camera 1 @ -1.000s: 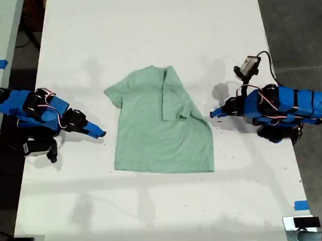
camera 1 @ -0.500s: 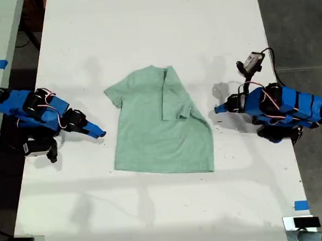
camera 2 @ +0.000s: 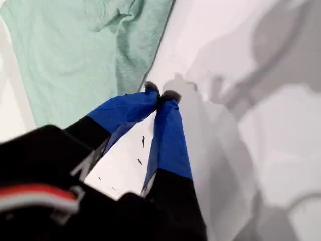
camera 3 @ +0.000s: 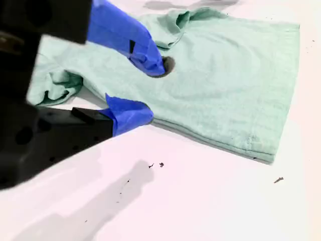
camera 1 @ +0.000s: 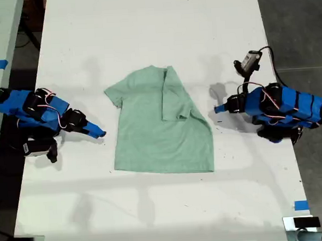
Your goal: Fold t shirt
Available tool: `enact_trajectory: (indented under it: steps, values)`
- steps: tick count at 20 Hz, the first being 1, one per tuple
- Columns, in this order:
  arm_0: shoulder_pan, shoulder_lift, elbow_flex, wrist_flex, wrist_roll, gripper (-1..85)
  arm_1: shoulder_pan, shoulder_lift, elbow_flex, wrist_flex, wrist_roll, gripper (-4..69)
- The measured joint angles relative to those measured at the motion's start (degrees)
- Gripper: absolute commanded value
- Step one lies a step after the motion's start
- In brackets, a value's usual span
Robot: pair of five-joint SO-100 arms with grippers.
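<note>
Pulling back from the cloth, our first gripper [camera 1: 219,108] now sits a little farther from the t shirt [camera 1: 151,132] than a second ago, its jaws pressed together on nothing, so we judge that one fold is done: the sleeve and side nearest that arm lie turned in over the chest. The shirt itself has not shifted and lies flat near the middle of the white table [camera 1: 144,23], neck toward the exterior view's top. Our second gripper [camera 1: 99,132] has not moved; it waits just beside the other, unfolded side with its jaws apart and empty, so that side looks to be next. Dark grey floor [camera 1: 300,30] borders the table on the exterior view's right, and a blue tape mark [camera 1: 301,205] sits near the table's edge
</note>
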Motion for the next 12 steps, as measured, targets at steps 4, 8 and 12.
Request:
enact_trajectory:
  steps: [4,8,12]
  values:
    - [0.0,0.0,0.0,0.0,0.0,11.4,0.0,0.0,0.0,0.0,0.0,1.3]
    - [0.0,0.0,0.0,0.0,0.0,11.4,-0.1,0.0,0.0,0.0,-0.4,1.3]
    - [0.0,0.0,0.0,0.0,0.0,11.4,-0.1,0.0,0.0,0.0,-1.0,1.3]
